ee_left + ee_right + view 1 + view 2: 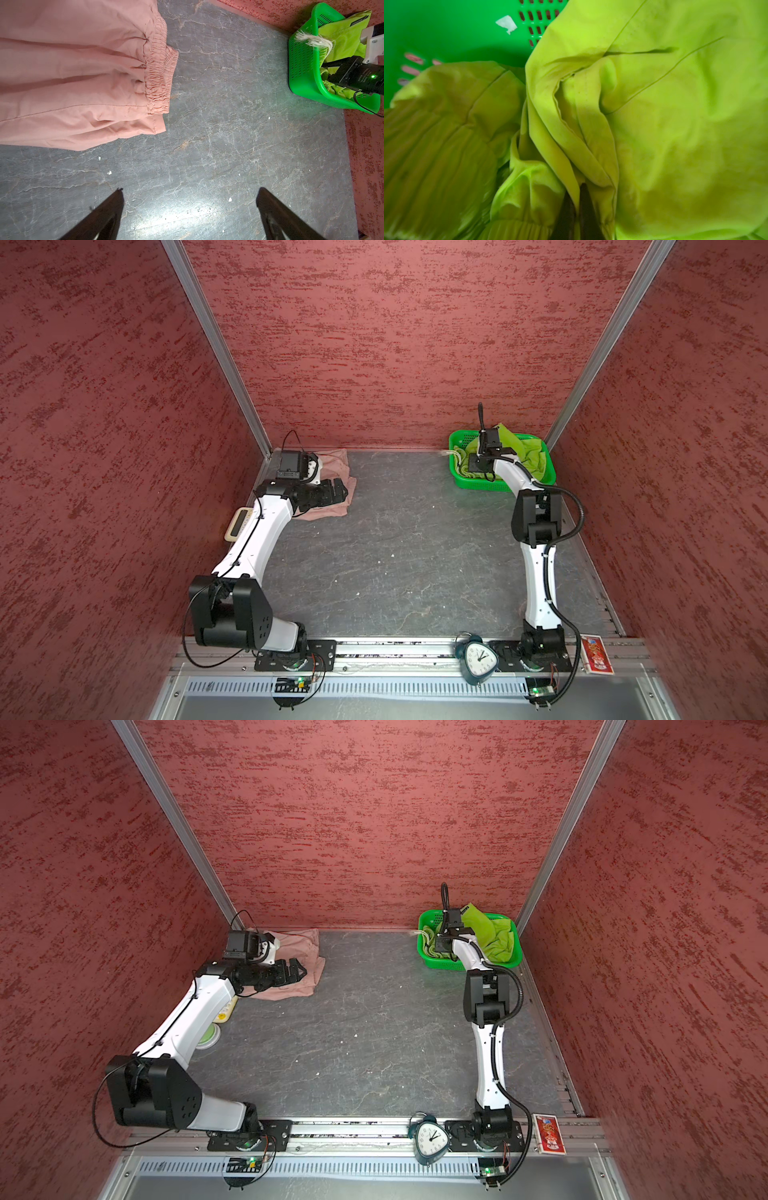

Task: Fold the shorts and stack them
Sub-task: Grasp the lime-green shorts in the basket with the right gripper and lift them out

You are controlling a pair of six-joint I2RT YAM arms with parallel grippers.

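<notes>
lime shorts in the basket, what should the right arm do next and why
Probably lift straight up: the right gripper has its fingers shut on a fold of the lime shorts, which lie bunched inside the green basket and must reach the table for folding. The pink shorts already look folded.

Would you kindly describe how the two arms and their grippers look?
The left arm and right arm have white curved links, black joint housings and black cables; the right carries a ribbed hose. The left gripper and right gripper have dark tapered fingers.
</notes>
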